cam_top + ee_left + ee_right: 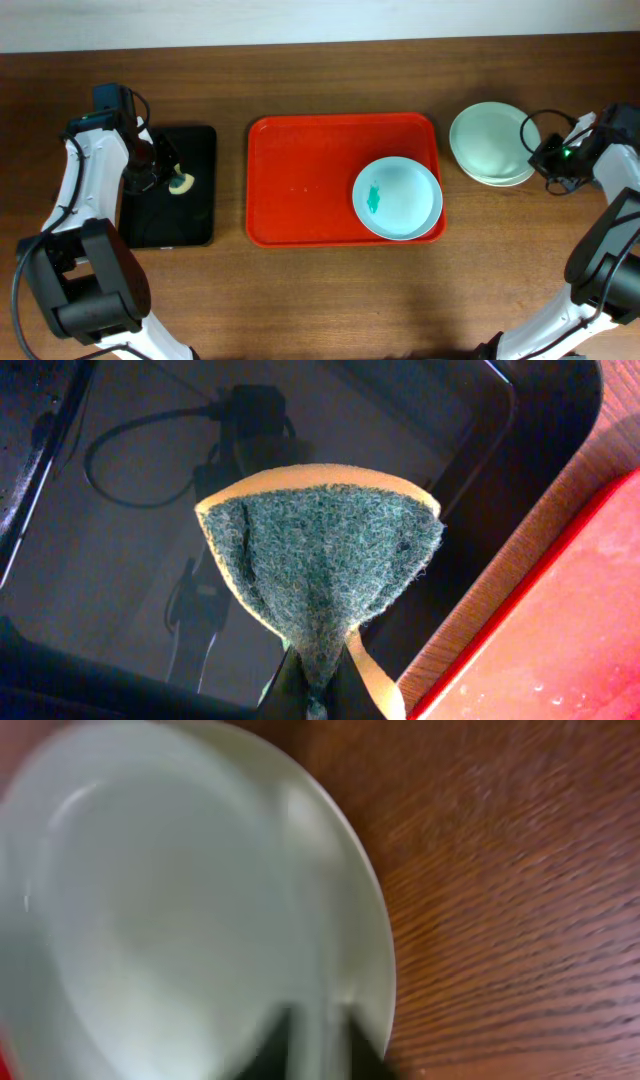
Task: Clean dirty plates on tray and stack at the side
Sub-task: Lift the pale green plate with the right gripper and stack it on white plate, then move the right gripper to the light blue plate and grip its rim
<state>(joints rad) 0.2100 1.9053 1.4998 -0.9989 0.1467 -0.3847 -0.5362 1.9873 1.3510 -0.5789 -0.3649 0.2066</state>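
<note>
One pale blue plate with a teal smear lies in the right front corner of the red tray. Two pale mint plates are stacked on the table right of the tray. My right gripper is at the stack's right edge; in the blurred right wrist view its fingers sit close together over the rim of the top plate. My left gripper is shut on a green-and-yellow sponge, folded between the fingers, sponge above the black tray.
A narrow black tray lies left of the red tray; its glossy floor reflects my arm. The red tray's wet corner shows in the left wrist view. Bare wood table lies in front.
</note>
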